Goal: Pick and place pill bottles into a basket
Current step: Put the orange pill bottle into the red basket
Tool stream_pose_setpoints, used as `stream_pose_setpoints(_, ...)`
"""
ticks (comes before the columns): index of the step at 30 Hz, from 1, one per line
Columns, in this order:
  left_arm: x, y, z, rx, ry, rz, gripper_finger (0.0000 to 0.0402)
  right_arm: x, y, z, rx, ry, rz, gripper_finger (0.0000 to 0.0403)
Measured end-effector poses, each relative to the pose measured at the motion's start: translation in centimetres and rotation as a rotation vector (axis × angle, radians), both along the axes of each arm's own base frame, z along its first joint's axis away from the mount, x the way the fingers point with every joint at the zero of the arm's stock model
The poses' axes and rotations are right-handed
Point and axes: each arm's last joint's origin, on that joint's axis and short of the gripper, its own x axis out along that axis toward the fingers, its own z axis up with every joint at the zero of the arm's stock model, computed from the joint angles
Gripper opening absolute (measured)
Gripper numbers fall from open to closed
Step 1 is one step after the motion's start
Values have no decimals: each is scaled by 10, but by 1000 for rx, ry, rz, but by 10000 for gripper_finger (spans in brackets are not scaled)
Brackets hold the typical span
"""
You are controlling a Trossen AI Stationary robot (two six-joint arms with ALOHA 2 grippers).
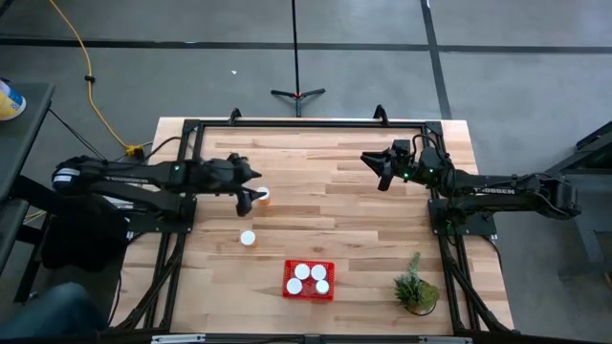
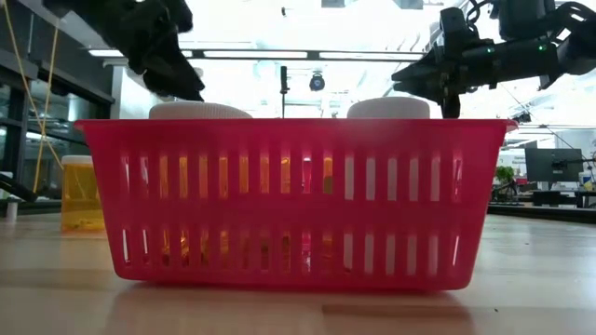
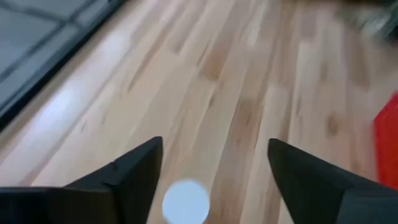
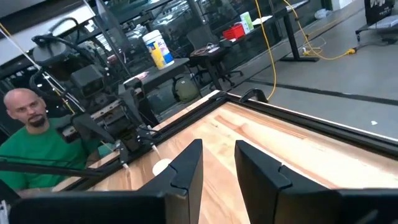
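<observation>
The red mesh basket [image 1: 309, 291] stands near the table's front edge and holds several white-capped pill bottles [image 1: 308, 278]; it fills the low view [image 2: 298, 200]. Two more bottles stand upright on the table to its far left: one [image 1: 248, 238] alone, and one [image 1: 262, 194] beside my left gripper [image 1: 251, 198]. In the left wrist view my left gripper [image 3: 214, 168] is open, with that bottle's white cap [image 3: 185, 202] between its fingers and apart from both. A bottle [image 2: 82, 194] also shows left of the basket in the low view. My right gripper [image 1: 382, 174] is open and empty, raised at the far right.
A green potted plant [image 1: 417, 287] stands at the table's front right, right of the basket. A black frame [image 1: 306, 123] runs along the table's far edge and sides. A person in green [image 4: 31, 155] sits beyond the table's left side. Bare wood lies between the two arms.
</observation>
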Motion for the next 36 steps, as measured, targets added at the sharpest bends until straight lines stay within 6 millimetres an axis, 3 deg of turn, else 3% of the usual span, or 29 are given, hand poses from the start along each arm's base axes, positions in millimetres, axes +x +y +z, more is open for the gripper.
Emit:
stream_pose_setpoints(5,17,1,4,-11,92,-5,377,0,0,0,-8,3,-1,85)
stream_pose_setpoints(9,24,0,-8,-42,201,-27,394,0,0,0,-8,3,-2,85)
stream_pose_setpoints(20,39,1,-37,-34,375,-55,365,0,0,-2,-8,23,-2,85)
stream_pose_setpoints(29,44,24,-52,-58,439,17,361,0,0,-2,-25,34,-1,85)
stream_pose_setpoints(36,42,37,-55,-111,452,-23,362,0,0,-2,-25,34,0,85)
